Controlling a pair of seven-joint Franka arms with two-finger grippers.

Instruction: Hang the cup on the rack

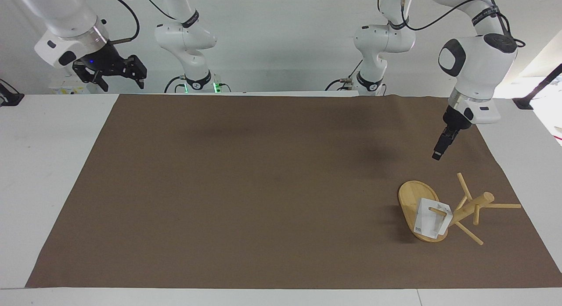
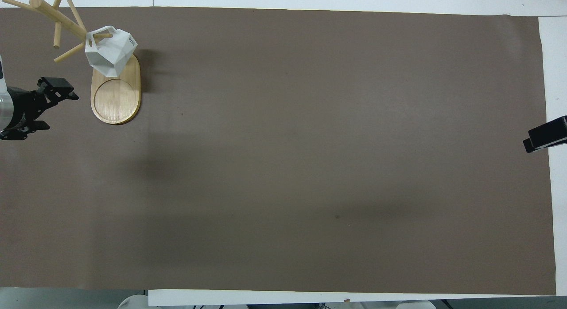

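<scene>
The white faceted cup [image 1: 426,220] hangs by its squared handle on a low peg of the bamboo rack [image 1: 473,206], tipped over the rack's oval base [image 1: 410,197]. The overhead view shows the cup [image 2: 110,52] on the peg, above the base [image 2: 116,98]. My left gripper [image 1: 437,155] is open and empty, raised over the brown mat beside the rack and clear of the cup; it also shows in the overhead view [image 2: 57,109]. My right gripper [image 1: 119,75] is open and empty, waiting high over the table's corner at the right arm's end.
The rack stands on a brown mat [image 1: 263,187] that covers most of the white table [image 1: 44,165]. Several bare pegs [image 1: 502,205] stick out from the post. The black shape at the mat's edge in the overhead view is my right gripper, high over the table.
</scene>
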